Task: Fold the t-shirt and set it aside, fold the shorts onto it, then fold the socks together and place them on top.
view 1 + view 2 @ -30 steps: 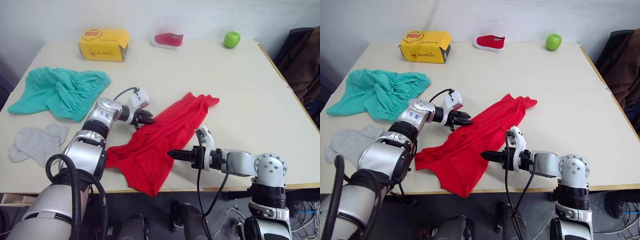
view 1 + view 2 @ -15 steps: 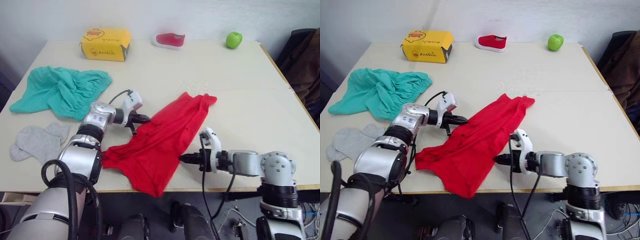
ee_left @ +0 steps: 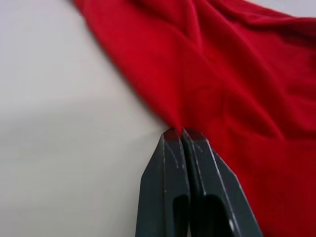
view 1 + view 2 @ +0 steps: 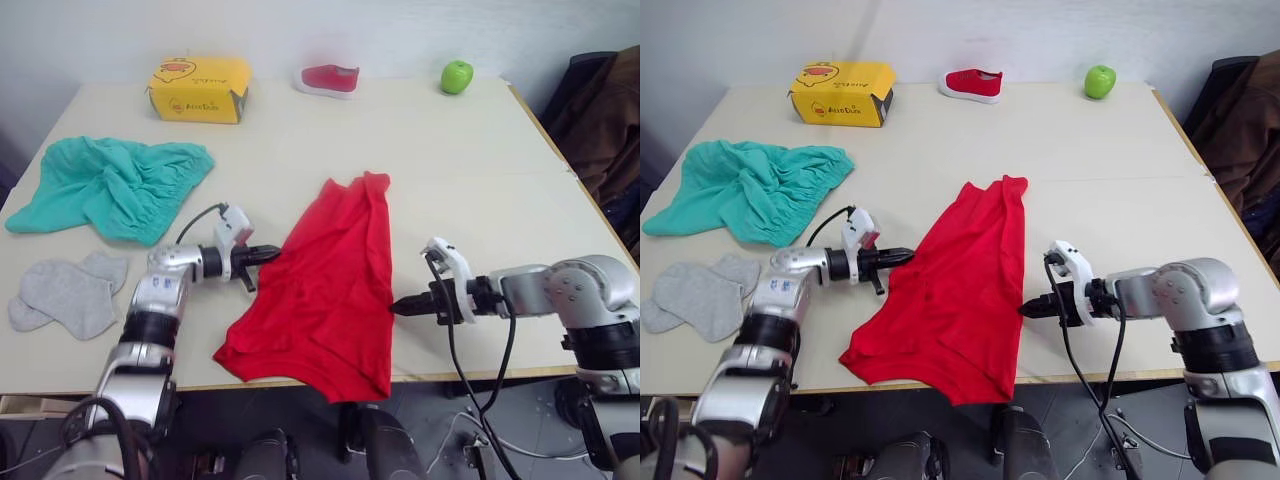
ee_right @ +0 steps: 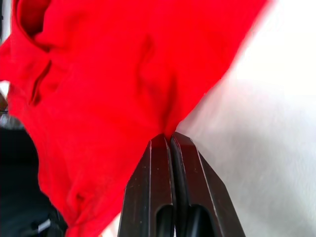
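Here both end effectors, left [image 4: 268, 254] and right [image 4: 398, 306], each clenched on the t-shirt [image 4: 325, 285], have drawn it wider since a second ago, ready for folding.

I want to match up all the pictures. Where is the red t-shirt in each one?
Left eye view: the t-shirt lies in the middle of the table, its lower edge hanging over the near edge.
Right eye view: it lies in the middle too.
Left wrist view: red cloth pinched at the fingertips.
Right wrist view: red cloth pinched at the fingertips.
Shared landmark: the left hand and right hand pinch its opposite edges.
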Controlling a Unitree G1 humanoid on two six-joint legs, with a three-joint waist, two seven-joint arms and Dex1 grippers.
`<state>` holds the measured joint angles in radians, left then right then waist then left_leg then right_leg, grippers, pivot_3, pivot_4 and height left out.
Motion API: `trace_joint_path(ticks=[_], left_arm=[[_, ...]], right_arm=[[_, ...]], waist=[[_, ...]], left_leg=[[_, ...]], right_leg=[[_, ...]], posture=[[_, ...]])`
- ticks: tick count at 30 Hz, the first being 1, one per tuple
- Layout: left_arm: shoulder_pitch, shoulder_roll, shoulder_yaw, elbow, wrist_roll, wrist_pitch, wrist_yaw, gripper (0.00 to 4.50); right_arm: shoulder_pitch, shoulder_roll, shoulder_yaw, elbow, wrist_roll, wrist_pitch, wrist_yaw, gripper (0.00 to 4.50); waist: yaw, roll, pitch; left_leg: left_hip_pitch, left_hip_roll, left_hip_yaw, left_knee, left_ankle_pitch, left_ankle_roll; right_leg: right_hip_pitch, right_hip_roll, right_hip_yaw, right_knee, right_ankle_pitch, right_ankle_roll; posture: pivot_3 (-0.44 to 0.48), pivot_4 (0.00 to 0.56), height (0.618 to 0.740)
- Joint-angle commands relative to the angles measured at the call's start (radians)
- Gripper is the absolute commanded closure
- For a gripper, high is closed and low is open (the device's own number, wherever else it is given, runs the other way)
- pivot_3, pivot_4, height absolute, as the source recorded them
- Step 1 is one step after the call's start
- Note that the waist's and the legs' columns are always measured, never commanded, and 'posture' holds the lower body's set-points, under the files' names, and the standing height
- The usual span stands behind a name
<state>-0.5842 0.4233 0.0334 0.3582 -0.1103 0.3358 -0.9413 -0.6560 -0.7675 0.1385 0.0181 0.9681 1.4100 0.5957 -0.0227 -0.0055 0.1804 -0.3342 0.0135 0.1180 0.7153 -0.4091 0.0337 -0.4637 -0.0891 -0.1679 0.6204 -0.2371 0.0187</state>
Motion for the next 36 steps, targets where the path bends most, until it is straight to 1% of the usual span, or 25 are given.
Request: trace_joint_path(ticks=[1, 4, 6, 9, 12, 14, 17, 20, 23, 25, 26, 29, 31, 32, 34, 36], left_arm=[[0.103, -0.003, 0.04, -0.209, -0.013, 0.11, 0.135, 4.5], [0.21, 0.01, 0.084, -0.363, -0.033, 0.18, 0.21, 4.5], [0.253, 0.017, 0.121, -0.434, -0.059, 0.231, 0.244, 4.5], [0.273, 0.025, 0.168, -0.478, -0.092, 0.281, 0.288, 4.5], [0.266, 0.037, 0.187, -0.466, -0.099, 0.283, 0.325, 4.5], [0.255, 0.045, 0.177, -0.449, -0.095, 0.263, 0.333, 4.5], [0.214, 0.041, 0.157, -0.405, -0.095, 0.25, 0.341, 4.5], [0.157, 0.045, 0.128, -0.339, -0.11, 0.275, 0.311, 4.5], [0.11, 0.07, 0.098, -0.277, -0.098, 0.248, 0.277, 4.5], [0.086, 0.1, 0.077, -0.243, -0.094, 0.207, 0.232, 4.5], [0.079, 0.12, 0.064, -0.232, -0.091, 0.186, 0.203, 4.07], [0.072, 0.191, 0.025, -0.211, -0.073, 0.113, 0.12, 3.25], [0.077, 0.248, 0.016, -0.208, -0.07, 0.06, 0.06, 2.63], [0.086, 0.275, 0.024, -0.215, -0.08, 0.049, 0.036, 2.29], [0.116, 0.317, 0.045, -0.246, -0.109, 0.042, -0.003, 1.66], [0.183, 0.361, 0.07, -0.299, -0.133, -0.03, -0.066, 1.03]], right_arm=[[-0.057, -0.027, 0.069, 0.044, -0.096, -0.079, 0.134, 4.49], [-0.12, -0.037, 0.146, 0.109, -0.181, -0.137, 0.244, 4.49], [-0.162, -0.052, 0.207, 0.141, -0.247, -0.191, 0.336, 4.49], [-0.224, -0.073, 0.289, 0.197, -0.348, -0.287, 0.474, 4.49], [-0.295, -0.049, 0.323, 0.32, -0.439, -0.357, 0.548, 4.49], [-0.314, -0.033, 0.327, 0.373, -0.476, -0.382, 0.586, 4.49], [-0.286, -0.025, 0.309, 0.356, -0.496, -0.392, 0.622, 4.49], [-0.22, -0.01, 0.24, 0.282, -0.493, -0.424, 0.591, 4.49], [-0.153, -0.011, 0.159, 0.186, -0.458, -0.377, 0.553, 4.49], [-0.104, -0.016, 0.103, 0.128, -0.46, -0.379, 0.509, 4.09], [-0.081, -0.024, 0.081, 0.1, -0.463, -0.386, 0.496, 3.89], [-0.012, -0.067, 0.044, 0.012, -0.499, -0.472, 0.49, 2.9], [0.046, -0.133, 0.046, -0.057, -0.538, -0.565, 0.529, 2.18], [0.084, -0.172, 0.045, -0.091, -0.564, -0.643, 0.558, 1.79], [0.14, -0.213, 0.017, -0.134, -0.576, -0.722, 0.575, 1.09], [0.201, -0.232, -0.028, -0.152, -0.594, -0.837, 0.585, 0.4]], waist=[[0.002, 0.0, 0.0], [0.004, 0.0, 0.0], [0.002, 0.0, 0.0], [0.004, 0.0, 0.0], [0.013, 0.0, 0.0], [0.019, 0.0, 0.0], [0.03, 0.0, 0.0], [0.04, 0.0, 0.0], [0.043, 0.0, 0.0], [0.043, 0.0, 0.0], [0.043, 0.0, 0.0], [0.042, 0.0, 0.0], [0.042, 0.001, 0.0], [0.042, 0.001, 0.001], [0.043, 0.001, 0.001], [0.037, 0.001, 0.001]], left_leg=[[0.0, 0.0, 0.0, 0.0, 0.0, 0.0], [0.001, 0.0, 0.0, 0.0, 0.0, 0.0], [0.001, 0.0, 0.0, 0.0, 0.0, 0.0], [0.001, 0.0, 0.0, 0.0, 0.0, 0.0], [0.001, 0.0, 0.0, 0.0, 0.0, 0.0], [0.0, 0.0, 0.0, 0.0, 0.0, 0.0], [-0.001, 0.0, -0.002, 0.0, 0.0, 0.0], [-0.002, -0.001, -0.003, 0.0, 0.0, 0.0], [-0.002, -0.001, -0.003, 0.0, 0.0, 0.0], [-0.002, -0.001, -0.003, 0.0, 0.0, 0.0], [-0.002, -0.001, -0.003, 0.0, 0.0, 0.0], [-0.002, -0.001, -0.003, 0.0, 0.0, 0.0], [-0.002, -0.001, -0.003, 0.0, 0.0, 0.0], [-0.002, -0.001, -0.003, 0.0, 0.0, 0.0], [-0.002, -0.001, -0.003, 0.0, 0.0, 0.0], [-0.001, -0.001, -0.002, -0.001, 0.0, 0.0]], right_leg=[[0.0, 0.0, 0.0, 0.0, 0.0, 0.0], [0.0, 0.0, 0.0, 0.0, 0.0, 0.0], [0.0, -0.001, 0.0, 0.0, 0.0, 0.0], [0.0, -0.001, 0.0, 0.0, 0.0, 0.0], [0.0, -0.001, -0.001, 0.0, 0.0, 0.0], [0.0, -0.002, -0.002, 0.0, 0.0, 0.0], [0.0, -0.003, -0.005, -0.001, 0.0, 0.0], [0.001, -0.004, -0.007, -0.002, 0.0, 0.0], [0.001, -0.004, -0.007, -0.001, 0.0, 0.0], [0.0, -0.004, -0.007, -0.001, 0.0, 0.0], [0.001, -0.004, -0.008, -0.002, 0.0, 0.0], [0.001, -0.003, -0.008, -0.002, 0.0, 0.0], [0.001, -0.003, -0.007, -0.002, 0.0, 0.0], [0.0, -0.003, -0.007, -0.002, 0.0, 0.0], [0.001, -0.003, -0.007, -0.003, 0.0, 0.0], [0.001, -0.003, -0.007, -0.003, 0.0, 0.0]], posture=[[0.0, 0.15, 0.74], [0.0, 0.15, 0.74], [0.0, 0.15, 0.74], [0.0, 0.15, 0.74], [0.0, 0.15, 0.74], [0.0, 0.15, 0.74], [0.0, 0.15, 0.74], [0.0, 0.15, 0.74], [0.0, 0.15, 0.74], [0.0, 0.15, 0.74], [0.0, 0.15, 0.74], [0.0, 0.15, 0.74], [0.0, 0.15, 0.74], [0.0, 0.15, 0.74], [0.0, 0.15, 0.74], [0.0, 0.15, 0.74]])
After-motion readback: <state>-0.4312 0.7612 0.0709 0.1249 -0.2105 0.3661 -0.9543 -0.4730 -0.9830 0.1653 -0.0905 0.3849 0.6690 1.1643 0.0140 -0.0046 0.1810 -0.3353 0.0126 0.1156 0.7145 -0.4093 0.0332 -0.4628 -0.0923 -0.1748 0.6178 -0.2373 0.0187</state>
